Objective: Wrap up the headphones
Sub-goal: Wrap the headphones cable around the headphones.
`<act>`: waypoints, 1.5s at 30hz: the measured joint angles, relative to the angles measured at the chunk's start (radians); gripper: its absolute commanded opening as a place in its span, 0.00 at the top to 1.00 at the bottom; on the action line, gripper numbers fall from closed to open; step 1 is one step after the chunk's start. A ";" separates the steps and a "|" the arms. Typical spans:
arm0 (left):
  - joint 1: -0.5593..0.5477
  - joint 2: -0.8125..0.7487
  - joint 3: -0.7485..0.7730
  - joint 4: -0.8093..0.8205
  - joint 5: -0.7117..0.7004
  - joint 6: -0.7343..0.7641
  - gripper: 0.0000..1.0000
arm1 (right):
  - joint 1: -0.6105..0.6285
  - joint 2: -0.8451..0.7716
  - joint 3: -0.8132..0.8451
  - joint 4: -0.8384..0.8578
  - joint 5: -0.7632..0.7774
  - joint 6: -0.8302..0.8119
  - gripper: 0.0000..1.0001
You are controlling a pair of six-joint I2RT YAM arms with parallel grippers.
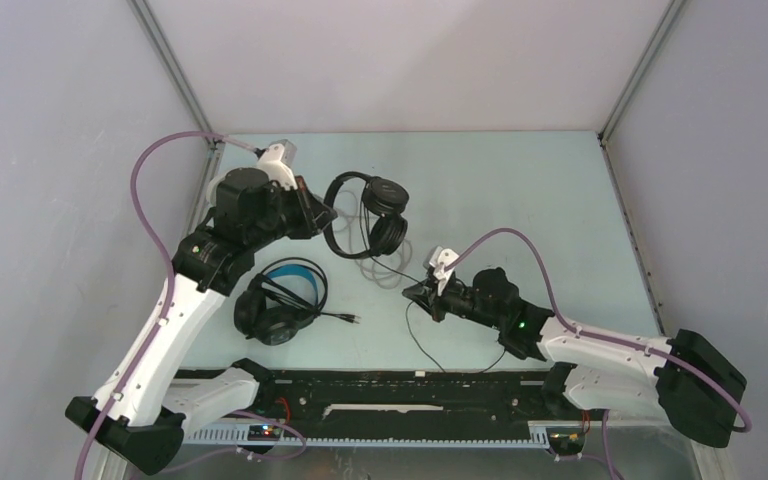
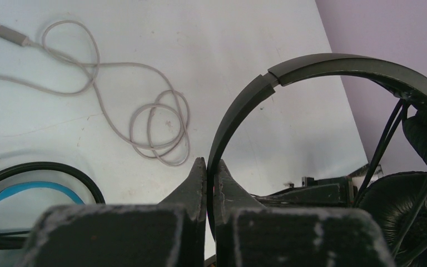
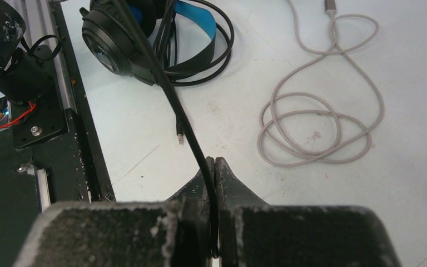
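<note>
Wrist cams: left jaws clamp black headband [image 2: 239,111] (thin), right jaws pinch its cord [image 3: 192,139].

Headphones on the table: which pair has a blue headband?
The pair nearest the left arm's base. Its headband is blue inside; the other pair, held up by the left gripper, is all black.

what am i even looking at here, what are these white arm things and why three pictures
Two robot arms are bolted to a table edge. One picture looks down from above; the other two come from cameras on each wrist. The left pincer is shut on the headband of the black headphones. The right pincer is shut on a thin black cable. On the table lie a second pair, the headphones with a blue headband, and a loose grey cable.
</note>
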 measured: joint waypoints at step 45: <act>0.004 0.023 0.044 -0.114 0.197 0.323 1.00 | -0.193 -0.048 -0.067 0.086 -0.133 0.029 0.94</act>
